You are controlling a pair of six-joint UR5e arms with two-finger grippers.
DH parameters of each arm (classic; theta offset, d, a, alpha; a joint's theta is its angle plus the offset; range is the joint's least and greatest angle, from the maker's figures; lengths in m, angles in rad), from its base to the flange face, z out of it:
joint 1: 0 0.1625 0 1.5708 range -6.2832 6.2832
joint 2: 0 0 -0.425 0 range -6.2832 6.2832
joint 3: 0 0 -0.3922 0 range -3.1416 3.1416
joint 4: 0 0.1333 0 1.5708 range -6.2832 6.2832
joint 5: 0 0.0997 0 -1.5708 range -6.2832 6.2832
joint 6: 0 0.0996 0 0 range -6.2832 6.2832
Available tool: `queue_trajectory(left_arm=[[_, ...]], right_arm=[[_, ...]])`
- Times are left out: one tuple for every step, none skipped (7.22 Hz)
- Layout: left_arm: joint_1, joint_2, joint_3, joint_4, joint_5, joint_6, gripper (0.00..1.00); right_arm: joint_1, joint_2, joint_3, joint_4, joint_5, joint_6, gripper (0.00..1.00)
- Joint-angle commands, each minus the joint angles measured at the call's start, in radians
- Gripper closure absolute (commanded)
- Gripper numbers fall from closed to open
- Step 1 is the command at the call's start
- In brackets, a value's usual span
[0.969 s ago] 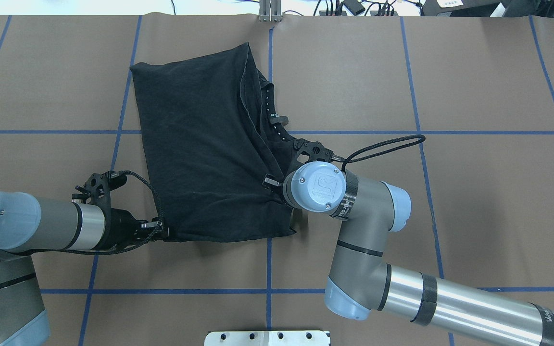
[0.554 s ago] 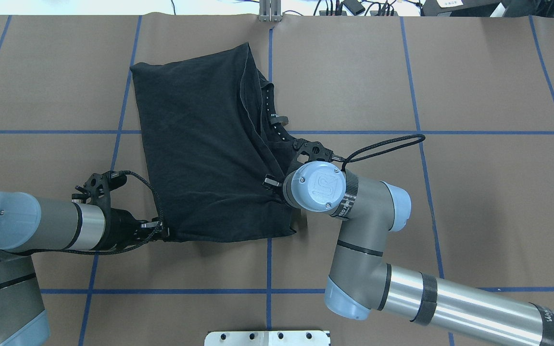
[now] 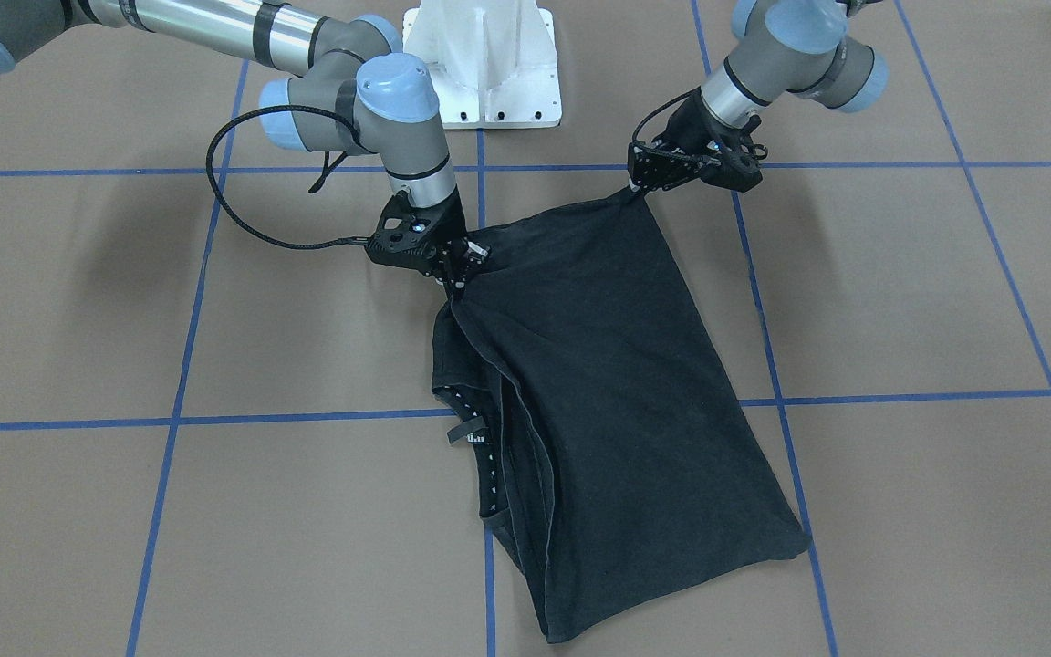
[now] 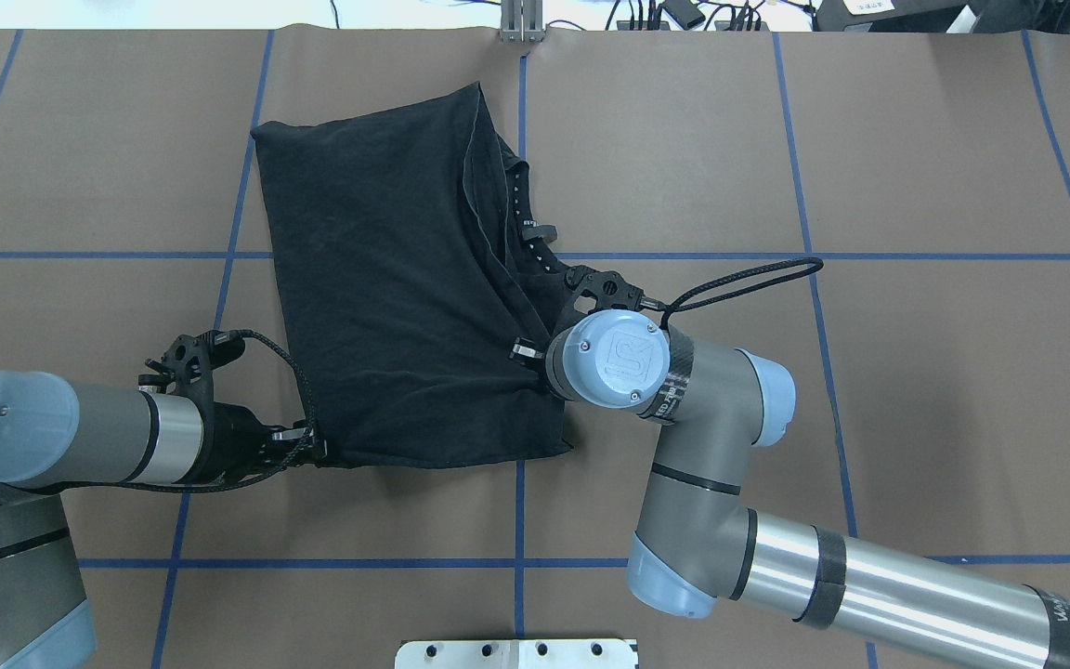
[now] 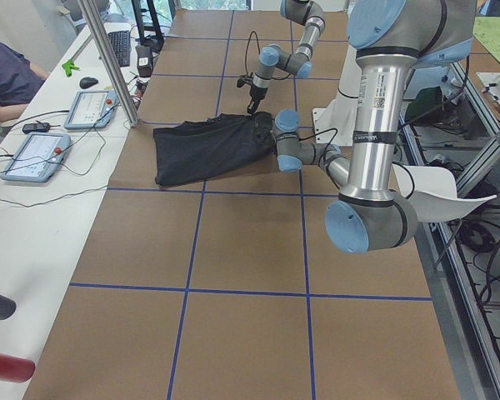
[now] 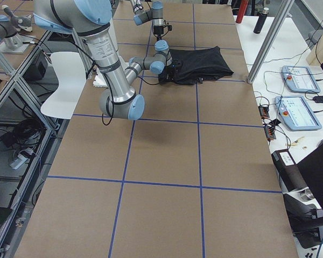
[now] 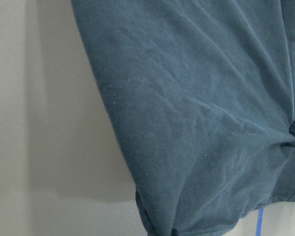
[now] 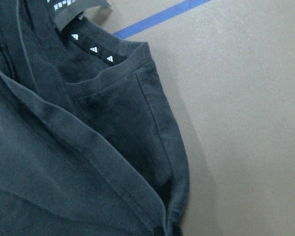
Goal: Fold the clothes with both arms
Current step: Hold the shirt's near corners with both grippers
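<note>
The black T-shirt (image 4: 386, 279) lies folded on the brown table, its collar (image 4: 526, 223) with small white marks showing at the right fold. My left gripper (image 4: 317, 452) is shut on the shirt's near-left corner. My right gripper (image 4: 528, 358) is shut on the near-right part, mostly hidden under its wrist. In the front-facing view the shirt (image 3: 608, 383) has its near edge raised and stretched between the left gripper (image 3: 635, 189) and the right gripper (image 3: 459, 278). Cloth (image 7: 196, 123) fills the left wrist view. The right wrist view shows the collar (image 8: 91, 49). Small white logos show on its tape.
The white pedestal base (image 3: 484, 64) stands behind the arms. A black cable loop (image 4: 749, 279) hangs off the right wrist. Blue tape lines (image 4: 518, 520) grid the table. A desk with tablets (image 5: 33, 154), a metal post (image 5: 108, 62) and a person's sleeve (image 5: 4, 67) border the far side.
The right arm has shifted by a few pixels at most. The shirt and the left arm look the same.
</note>
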Motion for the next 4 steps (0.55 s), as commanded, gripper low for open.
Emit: queue_trajectory(left_arm=[[0.0, -0.003, -0.004, -0.001, -0.004, 0.003, 1.0], [0.0, -0.004, -0.018, -0.001, -0.059, 0.006, 1.0], [0.0, 0.002, -0.045, -0.005, -0.087, 0.016, 1.0], [0.002, 0.003, -0.073, -0.005, -0.111, 0.018, 1.0]], right_arm=[[0.008, -0.021, 0.061, 0.0, 0.035, -0.004, 1.0], [-0.011, -0.076, 0.153, -0.026, 0.051, -0.004, 1.0], [-0.046, -0.123, 0.289, -0.113, 0.057, -0.004, 1.0], [-0.094, -0.156, 0.413, -0.203, 0.059, -0.004, 1.0]])
